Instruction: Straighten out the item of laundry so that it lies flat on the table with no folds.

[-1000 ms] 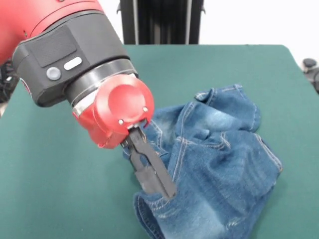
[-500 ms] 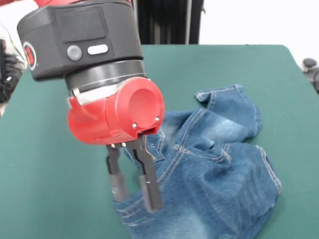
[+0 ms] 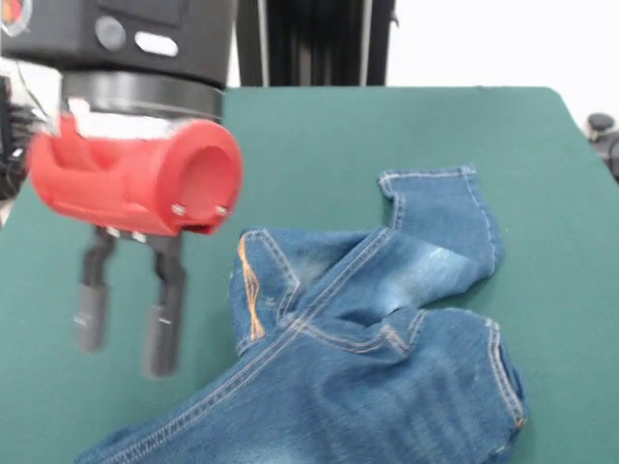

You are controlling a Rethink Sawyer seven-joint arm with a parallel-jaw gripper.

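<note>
Two dark fingers (image 3: 161, 324) hang apart from the red gripper (image 3: 126, 333), holding nothing, poised above bare green felt just left of the jeans (image 3: 387, 358). From where I stand, the jeans lie low and right of centre on the table (image 3: 319, 135), spilling past the near edge of my view. They look partly spread: one leg (image 3: 440, 217) bends up toward the far side with its hem (image 3: 426, 176) showing, and a band of cloth near the gripper is turned over, its orange stitching (image 3: 249, 290) exposed. Folds also bunch across the middle.

I judge this a pause between pulls, with the cloth free. The next move, I think, calls for a fresh pinch on that turned-over edge, then a drag leftward. Room is plentiful there and toward the far side; on the right the table's edge lies closer to the cloth.
</note>
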